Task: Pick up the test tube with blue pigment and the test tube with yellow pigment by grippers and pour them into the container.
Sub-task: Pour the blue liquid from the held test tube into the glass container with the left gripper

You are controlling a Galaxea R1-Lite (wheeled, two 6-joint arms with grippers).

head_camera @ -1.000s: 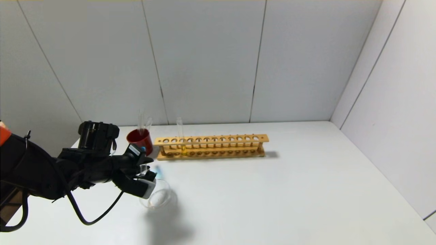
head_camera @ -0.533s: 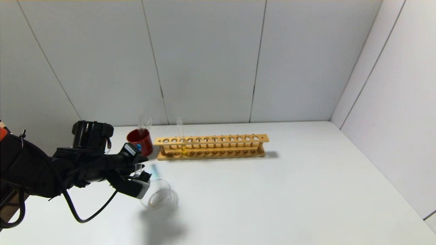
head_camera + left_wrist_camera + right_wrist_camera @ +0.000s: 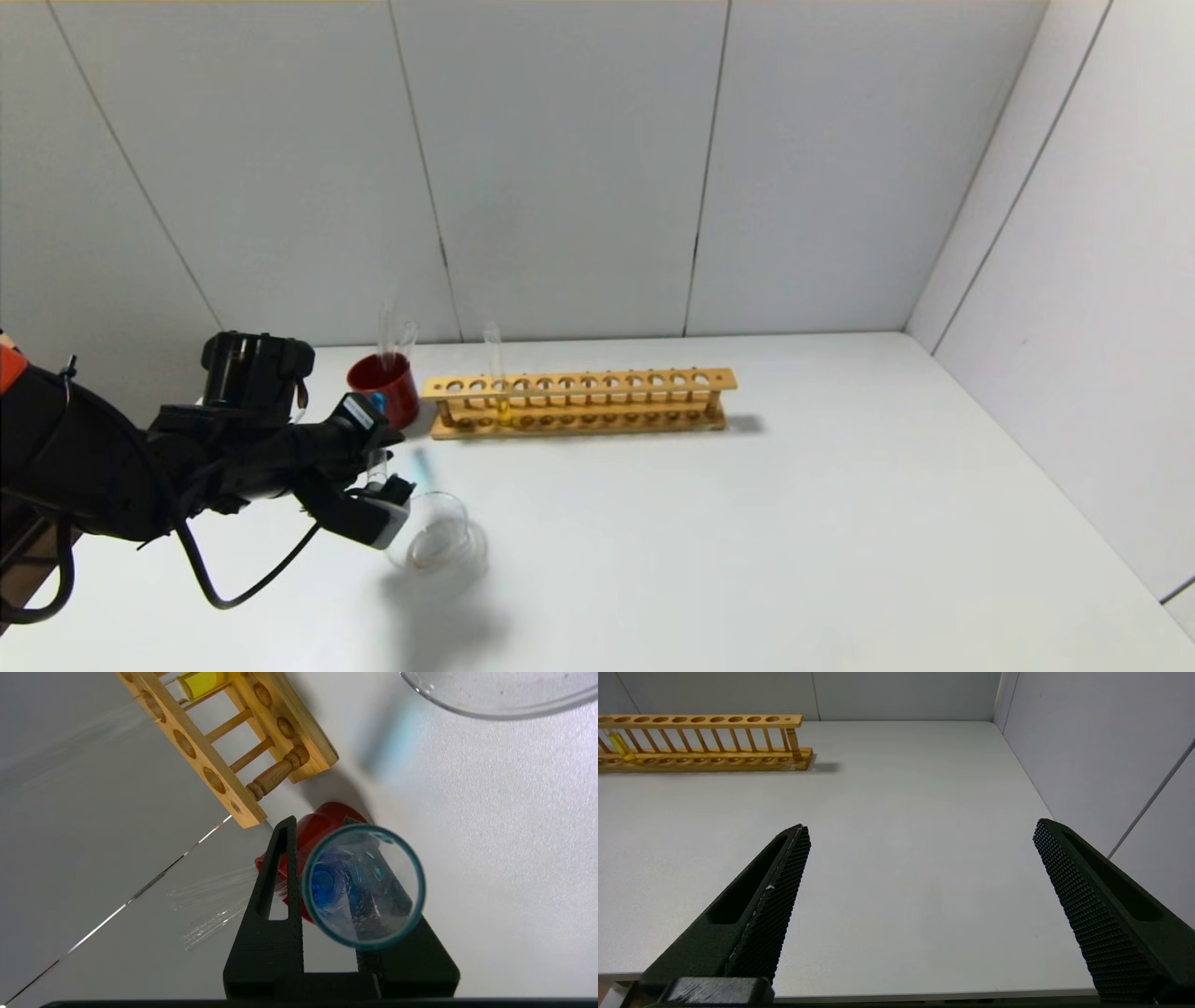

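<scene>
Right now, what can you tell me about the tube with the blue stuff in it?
The test tube with blue pigment is a thin, clear glass tube with a round bottom. The left gripper is shut on it, one black finger on each side. The wrist view looks straight into its open mouth, whose rim looks teal, with blue liquid pooled deep inside. In the head view it is held above the table beside the clear glass container, between that dish and the red cup.

The left gripper (image 3: 373, 471) clamps the test tube with blue pigment (image 3: 376, 459) just beside the glass container (image 3: 439, 541), near the wooden rack (image 3: 579, 401).
</scene>
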